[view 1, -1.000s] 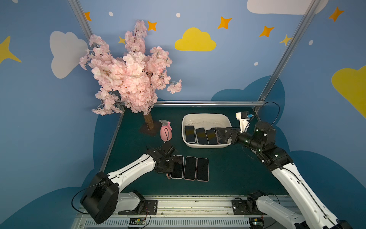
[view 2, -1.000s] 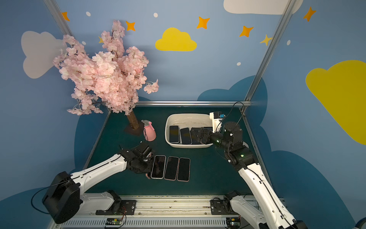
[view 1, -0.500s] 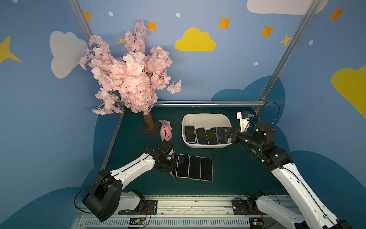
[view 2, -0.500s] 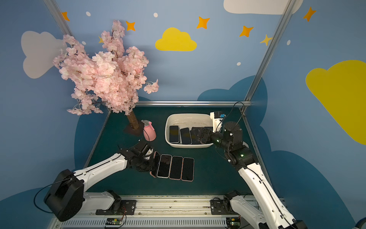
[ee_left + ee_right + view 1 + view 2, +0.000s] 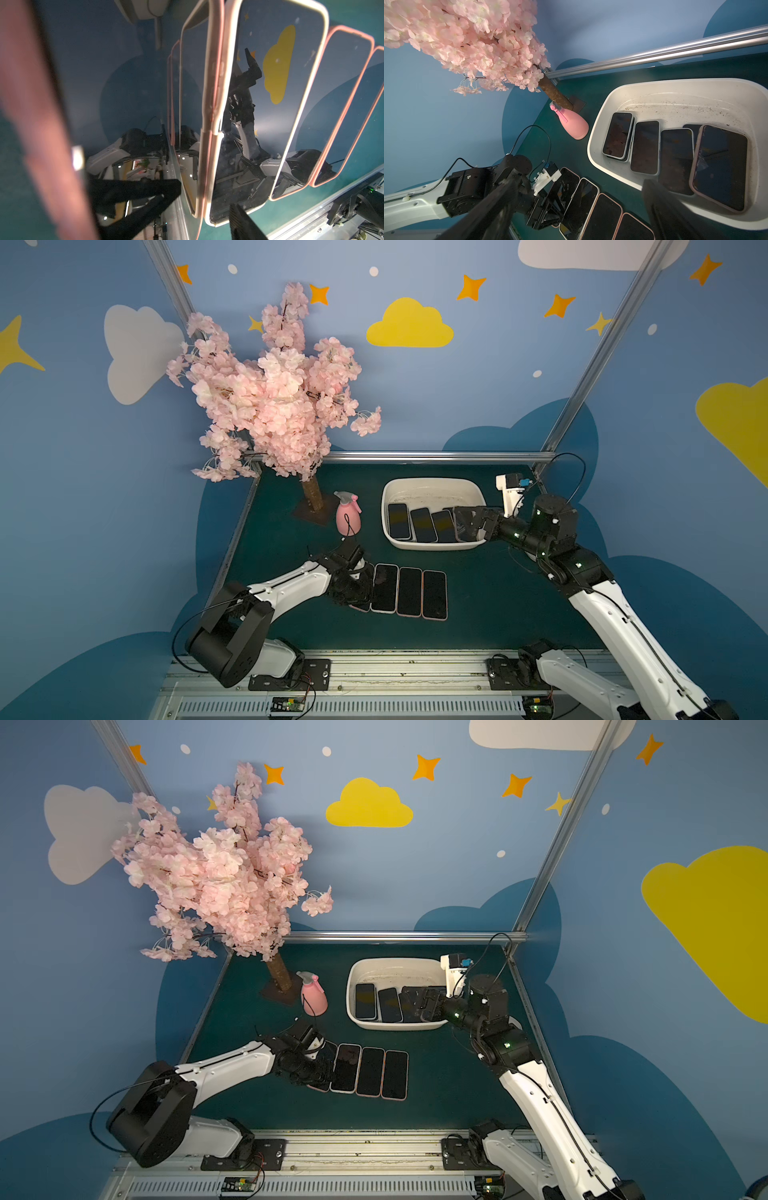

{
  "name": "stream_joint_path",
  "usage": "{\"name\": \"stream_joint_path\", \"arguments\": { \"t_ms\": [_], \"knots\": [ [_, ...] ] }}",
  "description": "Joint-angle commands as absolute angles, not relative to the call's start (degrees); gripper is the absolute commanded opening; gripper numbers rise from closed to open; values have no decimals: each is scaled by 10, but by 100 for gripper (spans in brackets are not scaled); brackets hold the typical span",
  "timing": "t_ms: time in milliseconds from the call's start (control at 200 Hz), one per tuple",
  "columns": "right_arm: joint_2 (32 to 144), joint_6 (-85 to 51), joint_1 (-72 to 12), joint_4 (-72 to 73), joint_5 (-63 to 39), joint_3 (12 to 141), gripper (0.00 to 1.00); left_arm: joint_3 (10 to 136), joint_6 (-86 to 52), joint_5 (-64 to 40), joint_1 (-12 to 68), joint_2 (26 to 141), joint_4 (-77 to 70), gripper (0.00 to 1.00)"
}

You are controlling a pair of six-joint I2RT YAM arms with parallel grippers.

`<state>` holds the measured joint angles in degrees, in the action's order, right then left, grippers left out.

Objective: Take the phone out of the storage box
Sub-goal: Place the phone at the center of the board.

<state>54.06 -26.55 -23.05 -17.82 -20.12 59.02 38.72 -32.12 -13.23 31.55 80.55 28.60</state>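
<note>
The cream-white storage box [image 5: 434, 546] [image 5: 395, 1026] stands at the back of the green table. Several dark phones [image 5: 423, 524] [image 5: 644, 147] lie in it, and a pink-cased phone [image 5: 718, 166] leans at its right end. My right gripper [image 5: 462, 523] [image 5: 582, 180] hangs open over that right end with nothing between its fingers. Nearer the front, a row of phones [image 5: 409, 591] [image 5: 370, 1071] lies flat on the table. My left gripper [image 5: 365, 587] [image 5: 205, 194] is open at the row's left end, low over a partly hidden pink-cased phone [image 5: 360, 607].
A pink spray bottle [image 5: 348, 516] stands left of the box. Behind it rises a pink blossom tree [image 5: 274, 389] on a brown trunk. A metal rail [image 5: 436, 456] runs along the back edge, and another metal rail [image 5: 374, 664] along the front.
My left gripper slid right, nudging the row of phones on the table to the right, and then its jaws opened. The right arm has not moved.
</note>
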Motion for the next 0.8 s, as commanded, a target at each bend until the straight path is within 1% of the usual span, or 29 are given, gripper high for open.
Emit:
{"name": "stream_joint_path", "arguments": {
  "t_ms": [0, 195, 210, 260, 436, 556, 611, 666, 796],
  "knots": [
    [535, -264, -229, -175, -198, 588, 99, 382, -310, -96, 307, 803, 336, 73],
    [538, -270, -229, -166, -200, 581, 98, 387, -305, -76, 293, 777, 361, 92],
    [539, -270, -229, -166, -200, 580, 99, 387, -305, -76, 291, 776, 362, 95],
    [542, -270, -229, -164, -201, 582, 99, 387, -306, -74, 288, 770, 363, 100],
    [559, -272, -229, -182, -202, 594, 99, 403, -303, -70, 282, 769, 379, 100],
    [576, -330, -224, -232, -140, 599, 99, 422, -306, -58, 280, 752, 403, 100],
    [591, -316, -212, -237, -165, 603, 99, 432, -310, -55, 280, 736, 416, 100],
    [619, -290, -207, -268, -183, 624, 99, 442, -318, -54, 280, 714, 428, 100],
    [730, -225, -206, -406, -157, 729, 99, 464, -345, -61, 279, 649, 453, 100]
  ]
}}
